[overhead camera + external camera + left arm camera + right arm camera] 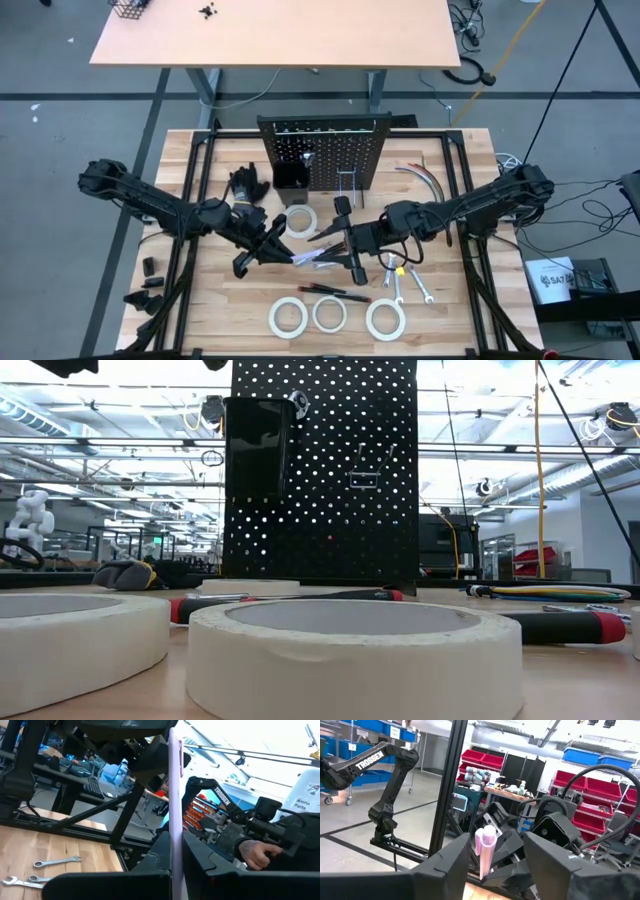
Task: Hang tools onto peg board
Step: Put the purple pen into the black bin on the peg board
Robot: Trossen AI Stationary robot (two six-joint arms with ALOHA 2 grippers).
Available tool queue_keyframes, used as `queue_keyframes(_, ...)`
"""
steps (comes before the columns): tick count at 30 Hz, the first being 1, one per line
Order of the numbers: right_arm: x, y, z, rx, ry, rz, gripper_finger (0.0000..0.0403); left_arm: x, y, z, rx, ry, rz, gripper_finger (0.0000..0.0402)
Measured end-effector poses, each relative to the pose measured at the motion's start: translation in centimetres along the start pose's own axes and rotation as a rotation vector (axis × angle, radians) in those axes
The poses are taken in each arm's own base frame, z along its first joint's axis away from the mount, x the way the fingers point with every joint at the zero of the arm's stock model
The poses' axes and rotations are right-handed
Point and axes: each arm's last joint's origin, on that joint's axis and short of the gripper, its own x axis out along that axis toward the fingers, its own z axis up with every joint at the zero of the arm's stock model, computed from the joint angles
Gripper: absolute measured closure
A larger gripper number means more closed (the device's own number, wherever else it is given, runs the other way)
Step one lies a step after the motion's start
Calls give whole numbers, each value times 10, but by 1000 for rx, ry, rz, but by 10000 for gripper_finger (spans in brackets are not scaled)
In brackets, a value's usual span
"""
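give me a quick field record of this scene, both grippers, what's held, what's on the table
left gripper: mid-table, shut on a thin pale tool
right gripper: facing the left one, jaws either side of that tool's end, grip unclear
peg board: upright at table's back, black bin on it
tape rolls: three along the front edge, one by the board
wrenches: flat, front right

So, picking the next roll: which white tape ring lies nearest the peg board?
The white tape ring lying alone before the black perforated peg board; three others sit in a front row.
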Motion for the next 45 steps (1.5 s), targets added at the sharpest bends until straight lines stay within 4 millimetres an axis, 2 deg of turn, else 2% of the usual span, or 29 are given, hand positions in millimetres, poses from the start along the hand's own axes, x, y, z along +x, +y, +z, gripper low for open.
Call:
queue_keyframes(6, 0, 1, 1, 2, -10, 26, 293, 0, 0, 0, -1, 0, 0, 389)
queue_keyframes(10, 0, 2, 1, 2, -10, 28, 349, 0, 0, 0, -19, -1, 1, 389)
queue_keyframes(12, 0, 2, 1, 2, -10, 31, 378, 0, 1, 0, -43, -1, 3, 375)
queue_keyframes(18, 0, -1, 0, 133, -6, 14, 381, -1, 8, -4, -27, 43, 74, 293)
queue_keyframes(21, 0, -3, -1, 222, -2, -2, 381, -6, 12, -3, 0, 102, 86, 268)
queue_keyframes(27, 2, -9, 0, 258, 68, -82, 381, -30, 15, -1, -11, 244, 251, 261)
queue_keyframes(32, 5, -17, 22, 235, 80, -160, 381, -55, 8, 4, 6, 292, 389, 260)
queue_keyframes(38, 10, -38, 49, 234, 125, -405, 381, -84, -5, 10, 22, 306, 521, 259)
queue_keyframes(41, 21, -51, 48, 255, 197, -473, 381, -93, -11, 12, 53, 293, 561, 259)
queue_keyframes(45, 43, -65, 44, 256, 321, -523, 381, -95, -19, 9, 139, 343, 593, 263)
